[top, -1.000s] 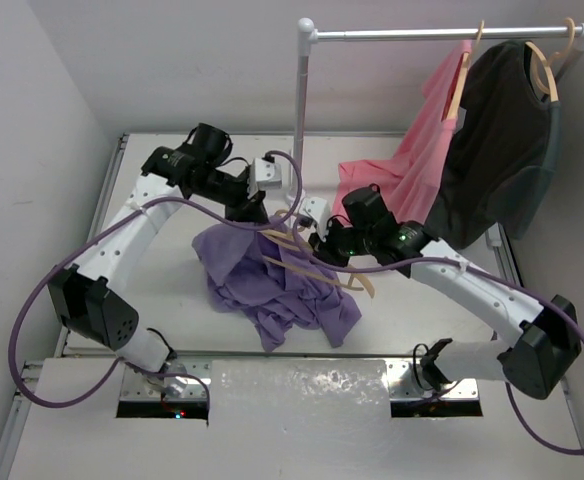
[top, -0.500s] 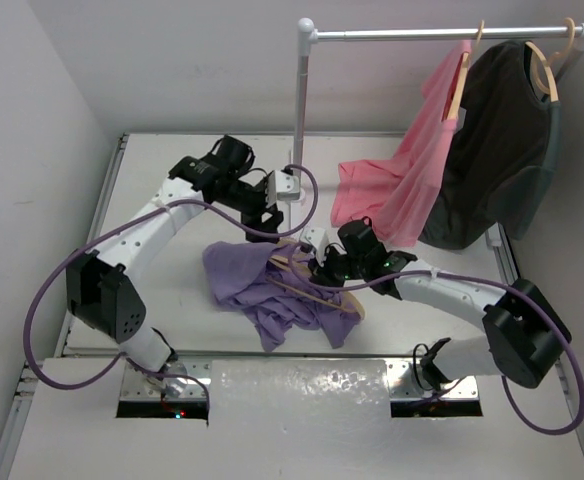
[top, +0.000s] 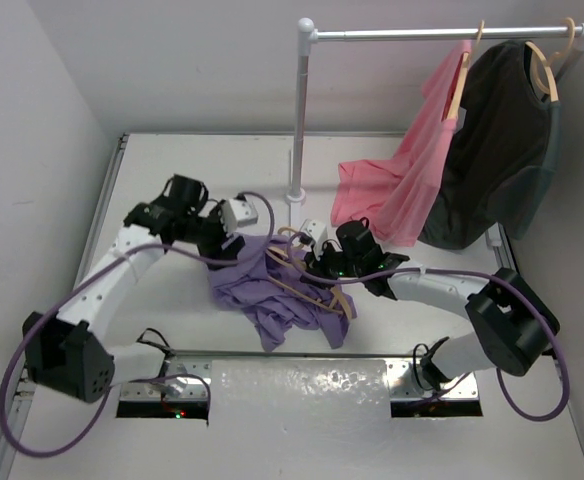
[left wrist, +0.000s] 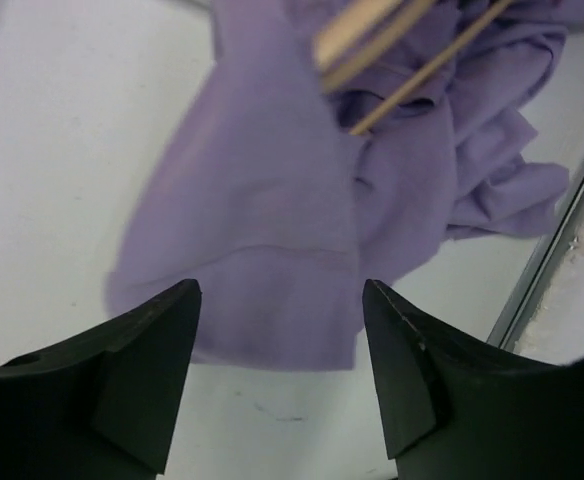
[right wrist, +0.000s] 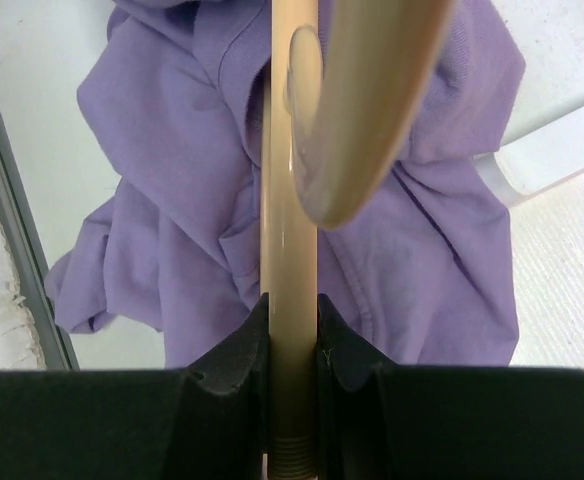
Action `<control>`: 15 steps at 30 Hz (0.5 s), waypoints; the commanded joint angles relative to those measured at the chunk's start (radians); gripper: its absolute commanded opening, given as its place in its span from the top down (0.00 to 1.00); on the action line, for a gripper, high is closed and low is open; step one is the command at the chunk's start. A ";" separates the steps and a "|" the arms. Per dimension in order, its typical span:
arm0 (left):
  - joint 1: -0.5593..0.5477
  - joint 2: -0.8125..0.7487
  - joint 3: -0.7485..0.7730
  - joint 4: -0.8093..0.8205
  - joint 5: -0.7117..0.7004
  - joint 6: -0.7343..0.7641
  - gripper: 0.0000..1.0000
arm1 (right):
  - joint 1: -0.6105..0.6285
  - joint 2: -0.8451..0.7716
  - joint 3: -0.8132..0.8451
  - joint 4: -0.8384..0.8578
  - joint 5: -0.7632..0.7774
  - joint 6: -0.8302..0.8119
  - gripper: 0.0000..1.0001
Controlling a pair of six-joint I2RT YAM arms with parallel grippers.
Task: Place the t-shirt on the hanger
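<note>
The lavender t-shirt (top: 272,298) lies crumpled on the white table between the two arms. The tan wooden hanger (top: 324,291) lies slanted across its top. My right gripper (top: 308,262) is shut on one of the hanger's arms, with the shirt (right wrist: 172,150) spread underneath. My left gripper (top: 234,243) hovers at the shirt's upper left edge. In the left wrist view that gripper (left wrist: 280,300) stands open with nothing between its fingers, above a flat fold of the shirt (left wrist: 262,200), and the hanger's arms (left wrist: 372,40) show at the top.
A clothes rack stands at the back, its pole (top: 300,110) rising just behind the shirt. A pink garment (top: 412,170) and a dark shirt (top: 502,140) hang on it at the right. A metal rail (left wrist: 552,260) runs along the table's near edge.
My left gripper opened and let go of the shirt, then drew back to the left. The lifted cloth dropped flatter. The right gripper carried the hanger slightly left.
</note>
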 commanded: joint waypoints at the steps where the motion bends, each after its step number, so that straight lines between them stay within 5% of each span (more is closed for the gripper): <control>1: -0.086 -0.123 -0.139 0.102 -0.096 -0.065 0.36 | -0.004 0.012 0.057 0.050 -0.016 0.014 1.00; 5: -0.192 -0.194 -0.283 0.201 -0.263 -0.038 0.30 | -0.006 0.015 0.065 0.045 -0.023 0.015 1.00; 10: -0.204 -0.108 -0.379 0.393 -0.465 -0.097 0.34 | -0.006 0.015 0.082 0.027 -0.033 0.012 1.00; 13: -0.190 -0.010 -0.356 0.400 -0.576 -0.134 0.51 | -0.006 0.014 0.087 0.020 -0.030 0.009 1.00; 15: -0.178 -0.005 -0.368 0.410 -0.554 -0.148 0.80 | -0.006 0.015 0.085 0.020 -0.029 0.008 1.00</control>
